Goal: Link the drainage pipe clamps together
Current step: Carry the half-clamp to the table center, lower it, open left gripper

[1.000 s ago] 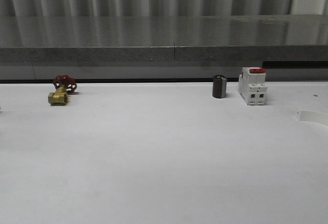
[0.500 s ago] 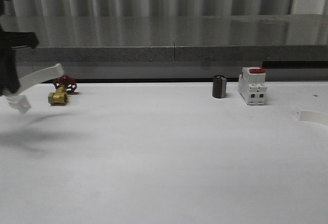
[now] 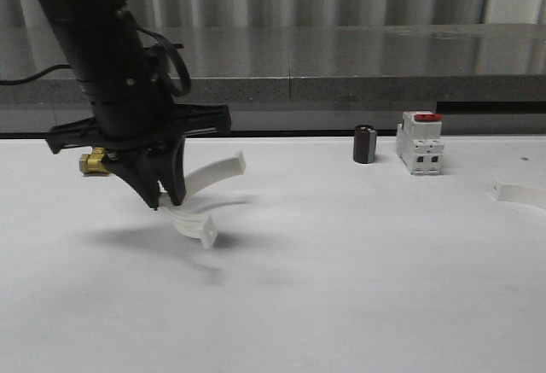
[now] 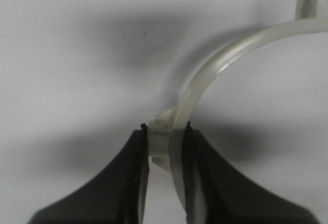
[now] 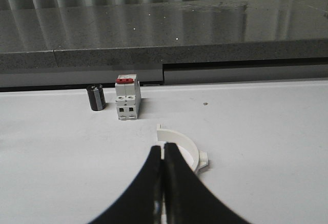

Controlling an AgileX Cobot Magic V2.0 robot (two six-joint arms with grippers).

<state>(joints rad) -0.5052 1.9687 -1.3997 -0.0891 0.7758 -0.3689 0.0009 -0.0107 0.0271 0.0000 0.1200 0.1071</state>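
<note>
My left gripper (image 3: 167, 200) hangs over the table's left-centre, shut on one white drainage pipe clamp (image 3: 213, 172), a half-ring held just above the surface. In the left wrist view the left gripper (image 4: 166, 138) pinches the clamp (image 4: 225, 60) at its small outer tab, and the arc curves away to a flat end flange. The other clamp (image 3: 520, 192) lies on the table at the right edge. In the right wrist view that clamp (image 5: 188, 143) rests just beyond my right gripper (image 5: 164, 148), which is shut with nothing between its fingers.
A white breaker with a red top (image 3: 421, 142) and a black cylinder (image 3: 365, 144) stand at the back right. A brass valve (image 3: 92, 163) sits at the back left, partly hidden behind my left arm. A grey ledge runs along the table's far edge.
My left arm has swung in from the left edge toward the table's middle, carrying the clamp with it. The other clamp and the back-row objects have not moved.
</note>
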